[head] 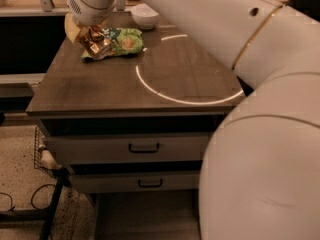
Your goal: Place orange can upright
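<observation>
- You have the two-finger gripper at the far left corner of the dark wooden table, hanging just above the top. Its fingers are closed to the width of the orange can, a small slim drink can with an orange-gold body and shiny silver ends.
- The orange can is held in the air and tilted, with one silver end turned down and toward the camera. I judge that the grip is across the body so that you can turn the can and bring this end flat to the table.
- Just behind the can lies the crumpled green snack bag. In this view the two overlap, and I cannot tell if they touch. The bag takes the place behind the can, so I think the bare wood in front of it and to the left is safer for setting down.
- The thick white robot arm crosses the right side of the view and hides that part of the table.
- The small white round bowl stands at the far edge, beyond the bag. You cannot see what is inside it.
- The two grey drawers with dark handles, the upper drawer and the lower drawer, are both closed, so their content is hidden.
</observation>
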`<state>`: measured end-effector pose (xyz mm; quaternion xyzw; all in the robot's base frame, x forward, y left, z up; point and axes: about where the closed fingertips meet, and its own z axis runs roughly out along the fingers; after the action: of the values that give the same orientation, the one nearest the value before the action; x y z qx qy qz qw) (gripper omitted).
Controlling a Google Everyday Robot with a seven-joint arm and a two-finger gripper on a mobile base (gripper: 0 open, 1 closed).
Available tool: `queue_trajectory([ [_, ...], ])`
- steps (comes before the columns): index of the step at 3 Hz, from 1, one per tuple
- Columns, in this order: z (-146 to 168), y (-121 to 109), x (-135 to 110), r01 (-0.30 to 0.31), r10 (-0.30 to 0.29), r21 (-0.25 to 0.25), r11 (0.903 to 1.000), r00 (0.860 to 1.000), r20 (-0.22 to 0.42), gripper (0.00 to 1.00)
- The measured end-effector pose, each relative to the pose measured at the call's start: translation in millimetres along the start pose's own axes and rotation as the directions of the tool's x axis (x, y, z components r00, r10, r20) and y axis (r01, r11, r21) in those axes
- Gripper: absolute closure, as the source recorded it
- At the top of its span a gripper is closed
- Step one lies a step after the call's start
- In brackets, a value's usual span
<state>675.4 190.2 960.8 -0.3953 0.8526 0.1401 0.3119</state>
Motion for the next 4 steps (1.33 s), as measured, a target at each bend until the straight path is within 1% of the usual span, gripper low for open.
queue_trajectory([
  [1, -6, 1, 5, 0.072, -0.059, -0.084, 0.9939, 0.986, 0.154, 1.0],
  [2, -10, 3, 8, 0.105, -0.049, -0.156, 0.9822, 0.945, 0.325, 1.0],
  [3, -19, -2, 3, 0.139, -0.032, -0.192, 0.9715, 0.88, 0.474, 1.0],
  [4, -22, -1, 3, 0.207, -0.066, -0.192, 0.9593, 0.825, 0.562, 1.0],
])
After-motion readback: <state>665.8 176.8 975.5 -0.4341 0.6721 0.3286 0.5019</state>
